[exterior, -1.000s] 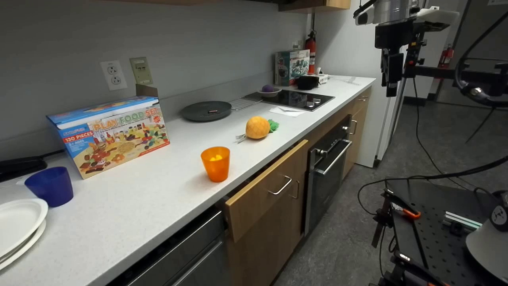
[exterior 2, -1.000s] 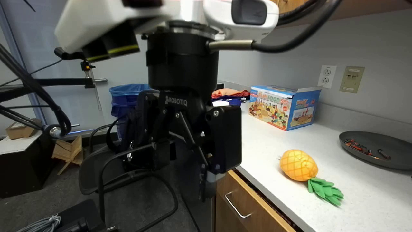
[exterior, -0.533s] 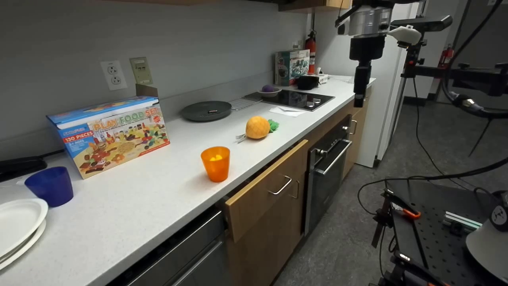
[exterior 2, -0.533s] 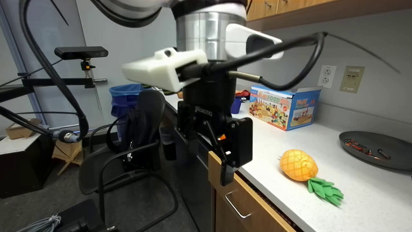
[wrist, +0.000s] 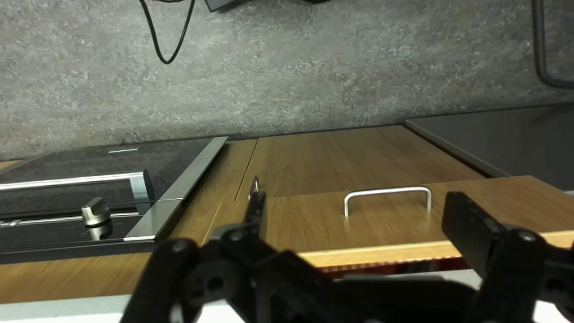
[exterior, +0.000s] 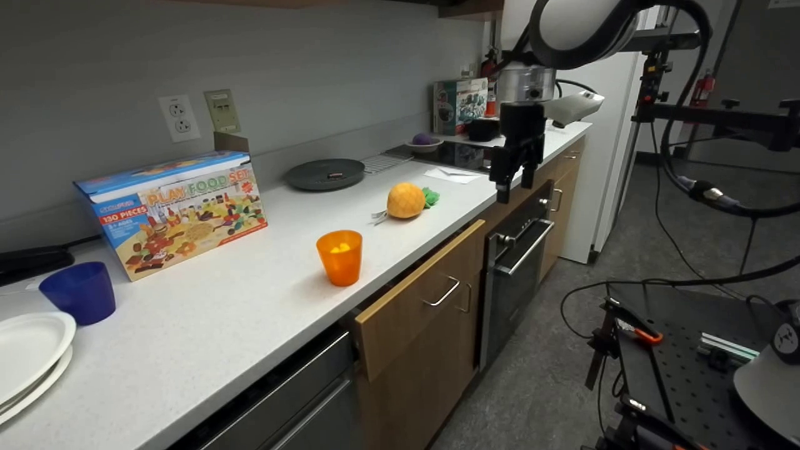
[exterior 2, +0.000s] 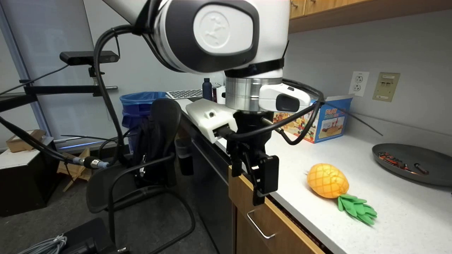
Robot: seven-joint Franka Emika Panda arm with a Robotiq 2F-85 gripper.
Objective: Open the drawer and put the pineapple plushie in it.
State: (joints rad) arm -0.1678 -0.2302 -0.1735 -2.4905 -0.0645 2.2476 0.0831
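Observation:
The drawer [exterior: 419, 297] has a light-brown wood front and a silver bar handle [exterior: 444, 292]. It stands slightly open, with a narrow gap behind its front, in both exterior views and the wrist view [wrist: 314, 224]. The pineapple plushie [exterior: 405, 200] lies on its side on the counter above the drawer; its green leaves show in an exterior view [exterior 2: 356, 209]. It is out of the wrist view. My gripper [exterior: 515, 189] points down, above and apart from the drawer. In the wrist view [wrist: 356, 204] its fingers are wide apart with nothing between them.
An orange cup [exterior: 340, 259] stands near the counter's front edge. A food-set box [exterior: 181, 212], a blue cup [exterior: 81, 295] and a dark pan [exterior: 325, 176] are on the counter. A black oven [exterior: 522, 265] with a steel handle adjoins the drawer's cabinet.
My arm has come down and swung in towards the counter. The gripper has turned and now hangs lower near the drawer. The drawer and the pineapple plushie have not moved.

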